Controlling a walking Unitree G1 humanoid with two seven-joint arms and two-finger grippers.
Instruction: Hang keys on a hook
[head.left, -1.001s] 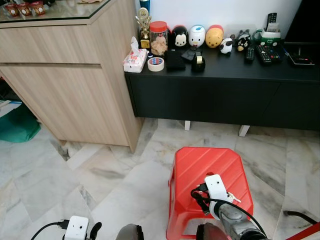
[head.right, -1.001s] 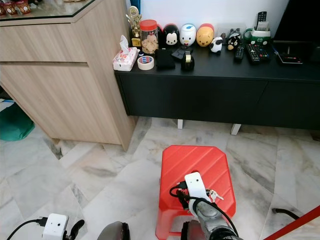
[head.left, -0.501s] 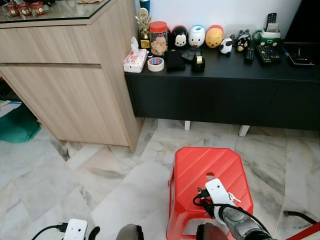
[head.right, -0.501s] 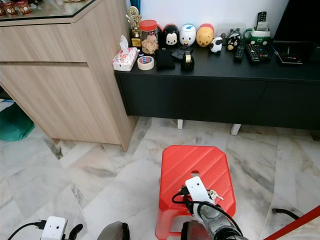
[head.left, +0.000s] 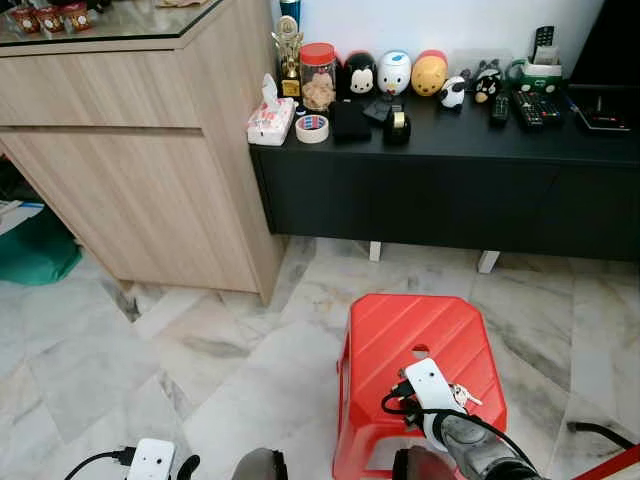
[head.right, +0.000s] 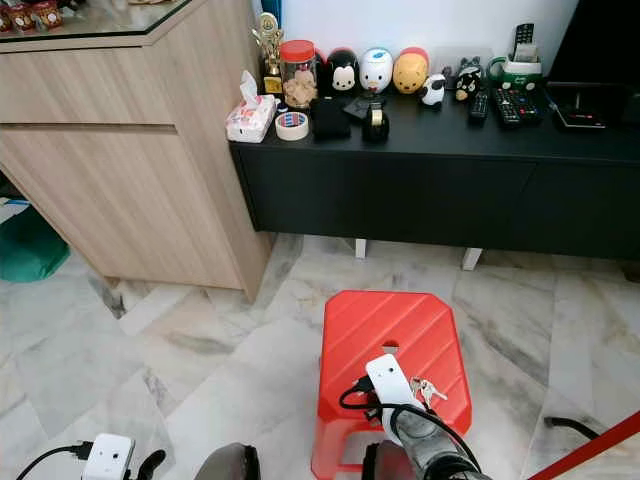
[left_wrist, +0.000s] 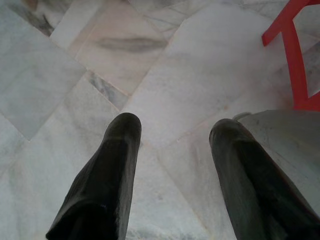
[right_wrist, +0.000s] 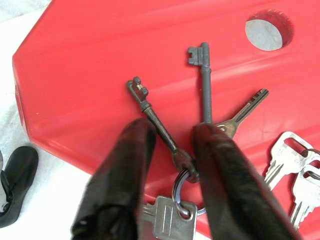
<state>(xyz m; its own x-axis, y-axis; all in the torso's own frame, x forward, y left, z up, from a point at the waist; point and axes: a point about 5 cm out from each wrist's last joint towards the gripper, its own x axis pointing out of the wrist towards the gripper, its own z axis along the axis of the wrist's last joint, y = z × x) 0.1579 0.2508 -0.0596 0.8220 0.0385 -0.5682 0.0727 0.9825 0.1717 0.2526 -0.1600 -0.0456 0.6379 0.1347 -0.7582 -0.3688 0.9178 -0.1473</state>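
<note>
Straddling keys (right_wrist: 200, 145) — right claw (right_wrist: 172, 135), shafts pointing forward.

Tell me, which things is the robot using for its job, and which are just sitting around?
For the job:
- keys, lying on the red stool
- right pincer, fingers either side of the key ring

Just sitting around:
- tape roll
- tissue pack
- cookie jar
- toy figures
- remotes
- left pincer, idle over the floor
</note>
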